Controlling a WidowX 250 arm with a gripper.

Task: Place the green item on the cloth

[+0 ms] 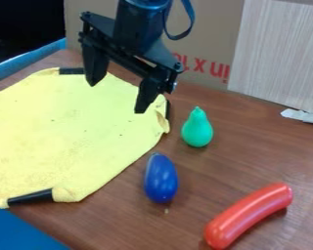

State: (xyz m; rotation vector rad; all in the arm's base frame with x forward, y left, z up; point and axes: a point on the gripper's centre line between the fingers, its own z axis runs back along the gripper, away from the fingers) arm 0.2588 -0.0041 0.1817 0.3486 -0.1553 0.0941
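Observation:
The black gripper (120,95) hangs above the back right part of the yellow cloth (67,132), its two fingers spread apart with nothing between them. To its right and lower down, the green pear-shaped item (197,129) stands on the brown table, stem end pointing up. A narrow strip of table separates the green item from the cloth's right edge. The cloth lies spread out at the left, held at its edges by black strips.
In front of the green item lies a blue egg-shaped object (161,178), close to the cloth. A red sausage-like object (249,215) rests at the front right of the table (251,151). Cardboard (208,29) and a pale panel (280,53) stand behind.

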